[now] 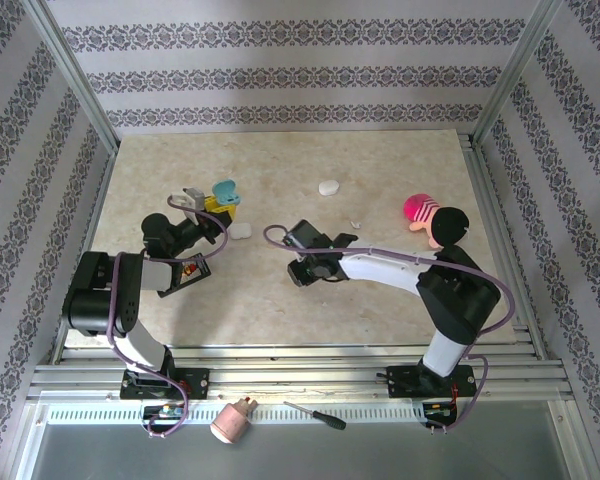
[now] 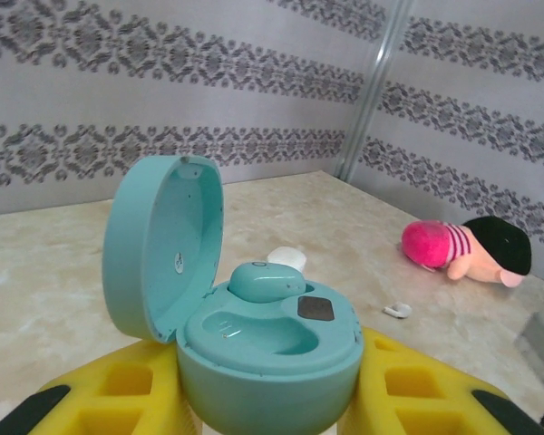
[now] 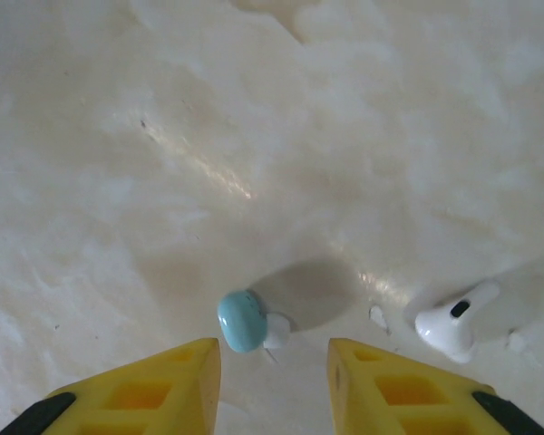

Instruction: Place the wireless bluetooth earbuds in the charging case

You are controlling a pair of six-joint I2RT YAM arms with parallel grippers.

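The teal charging case (image 2: 270, 362) stands with its lid up, and my left gripper (image 2: 270, 403) is shut on its base between yellow fingers (image 2: 118, 390). One teal earbud (image 2: 265, 281) sits in the case's far slot; the near slot (image 2: 254, 333) is bare. From above, the case (image 1: 225, 190) is at the left gripper (image 1: 214, 201). My right gripper (image 3: 272, 358) is open, pointing down at the table. A second teal earbud (image 3: 245, 320) with a white tip lies on the table just ahead of its left finger (image 3: 163, 385), apart from both fingers. A white earbud (image 3: 455, 322) lies to the right.
A white rounded case (image 1: 329, 187) and another white piece (image 1: 240, 230) lie mid-table, with a small white earbud (image 1: 355, 222) nearby. A pink and black plush toy (image 1: 432, 215) sits at the right. A screwdriver (image 1: 315, 415) and a pink object (image 1: 233, 420) rest below the near rail.
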